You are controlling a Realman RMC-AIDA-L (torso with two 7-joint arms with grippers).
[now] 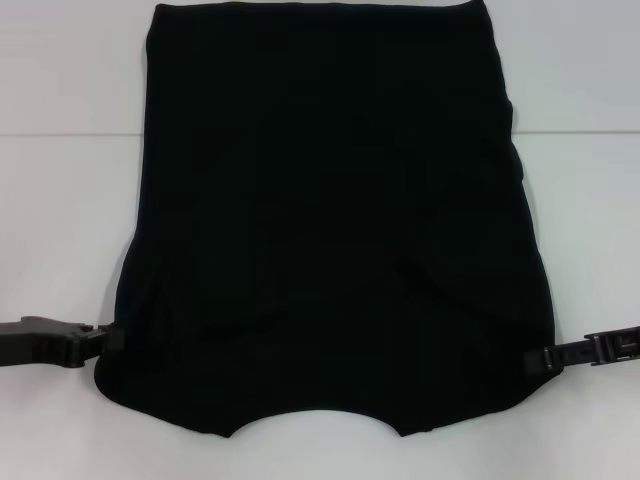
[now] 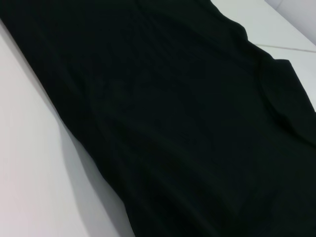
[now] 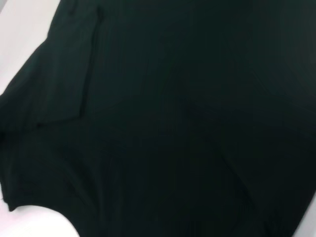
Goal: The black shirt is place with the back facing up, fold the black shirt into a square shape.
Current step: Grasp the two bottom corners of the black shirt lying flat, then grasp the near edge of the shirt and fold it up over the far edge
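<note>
Shirt [image 1: 330,220] lies flat across the middle of the white table [image 1: 60,200], sleeves folded in, neckline toward the near edge — left gripper [image 1: 105,343] and right gripper [image 1: 530,362] at its near corners, finger state unclear.

the black shirt [image 1: 330,220] lies flat on the white worktop [image 1: 70,200], filling most of the middle, with its sides folded in so it forms a tall block that widens toward the near end. the curved neckline sits at the near edge. the left claw [image 1: 100,342] reaches in from the left edge and meets the shirt's near left side; the right claw [image 1: 535,360] reaches in from the right edge and meets the near right side. whether either grips cloth is not clear
</note>
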